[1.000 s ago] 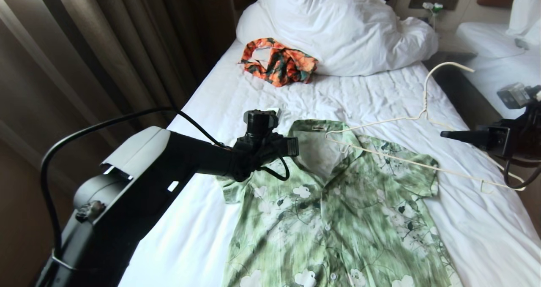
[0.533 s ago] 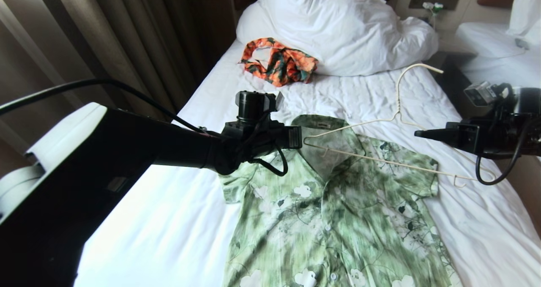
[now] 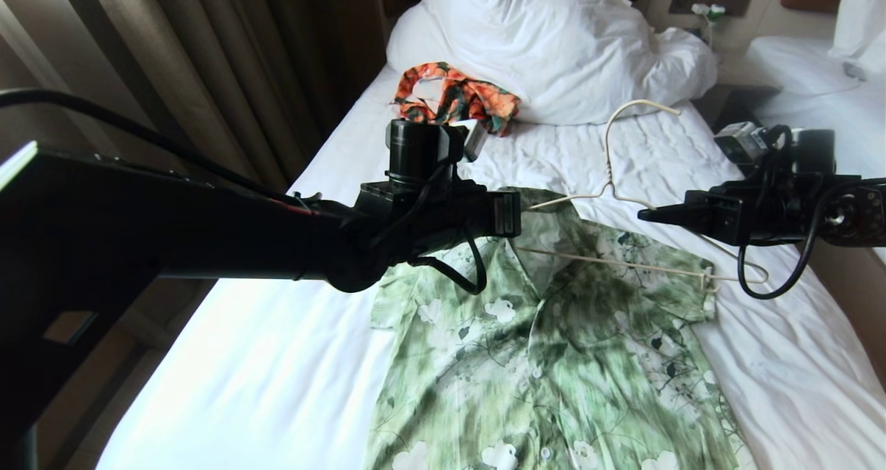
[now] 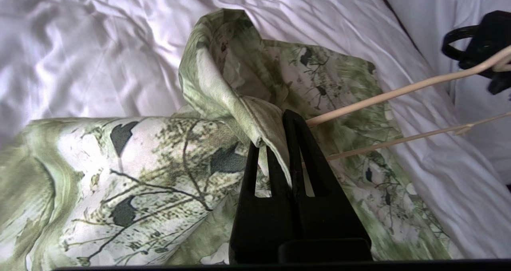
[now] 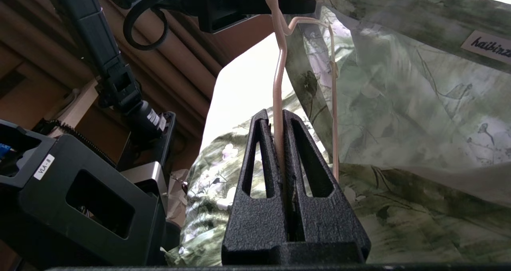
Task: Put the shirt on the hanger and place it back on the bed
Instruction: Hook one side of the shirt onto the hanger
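Shirt (image 3: pixel 554 359) lay on the bed (image 3: pixel 277 373), collar pinched in the left gripper's (image 4: pixel 284 117) closed jaws. Right gripper's (image 5: pixel 274 117) jaws clamped the hanger (image 3: pixel 609 179).

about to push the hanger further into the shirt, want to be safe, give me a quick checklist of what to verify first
1. Left gripper shut on the shirt collar edge: ok.
2. Right gripper shut on the hanger wire: ok.
3. Hanger's near end inside the collar opening: ok, it passes behind the lifted fabric.
4. Hanger's far end under the shirt's shoulder: not ok, it lies on top.
5. Buttons done up lower down: looks ok.
6. Shirt body flat on the bed: ok.
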You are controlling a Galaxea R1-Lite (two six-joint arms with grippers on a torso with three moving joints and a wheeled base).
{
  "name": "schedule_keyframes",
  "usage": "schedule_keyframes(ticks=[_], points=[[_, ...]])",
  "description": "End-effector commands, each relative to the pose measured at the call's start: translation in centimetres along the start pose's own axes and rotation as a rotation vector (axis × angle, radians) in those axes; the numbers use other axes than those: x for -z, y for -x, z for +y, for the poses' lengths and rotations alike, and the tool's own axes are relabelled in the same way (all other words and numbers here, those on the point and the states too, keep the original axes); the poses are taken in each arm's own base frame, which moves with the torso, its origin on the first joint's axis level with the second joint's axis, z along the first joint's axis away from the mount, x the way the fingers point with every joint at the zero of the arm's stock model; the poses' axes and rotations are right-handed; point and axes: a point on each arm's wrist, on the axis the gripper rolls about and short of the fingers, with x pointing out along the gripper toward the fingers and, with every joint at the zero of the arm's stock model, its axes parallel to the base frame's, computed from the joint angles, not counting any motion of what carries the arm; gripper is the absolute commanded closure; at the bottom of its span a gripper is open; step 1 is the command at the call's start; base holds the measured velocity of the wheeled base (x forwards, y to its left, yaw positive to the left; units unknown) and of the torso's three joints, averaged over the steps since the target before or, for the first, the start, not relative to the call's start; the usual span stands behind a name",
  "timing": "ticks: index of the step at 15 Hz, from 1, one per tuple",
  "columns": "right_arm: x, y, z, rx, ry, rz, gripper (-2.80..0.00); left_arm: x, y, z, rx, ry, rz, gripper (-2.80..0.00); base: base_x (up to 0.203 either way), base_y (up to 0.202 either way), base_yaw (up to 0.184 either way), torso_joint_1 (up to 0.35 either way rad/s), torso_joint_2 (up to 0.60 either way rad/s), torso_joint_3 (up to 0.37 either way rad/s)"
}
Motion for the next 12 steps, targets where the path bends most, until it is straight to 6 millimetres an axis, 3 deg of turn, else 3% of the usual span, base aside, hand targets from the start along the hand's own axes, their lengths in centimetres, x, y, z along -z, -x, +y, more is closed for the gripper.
schedule_keyframes(ticks=[1, 8, 12], points=[[-0.3, -0.6, 0.3, -0.024, 0.014, 0.002, 0.00, -1.0, 1.6, -1.4, 0.025, -0.002, -0.016, 0.00, 0.000, 0.000, 0.000, 0.000, 0.00, 0.000], [-0.6, -3.0, 2.9, -0.090, 0.076, 0.017, 0.00, -2.2, 6.3, -9.5, 0.152, 0.014, -0.022, 0.00, 0.000, 0.000, 0.000, 0.000, 0.00, 0.000], [-0.4, -4.2, 3.8, -0.124, 0.100, 0.023, 0.00, -1.6, 5.9, -10.9, 0.169, 0.004, 0.003, 0.00, 0.000, 0.000, 0.000, 0.000, 0.00, 0.000]])
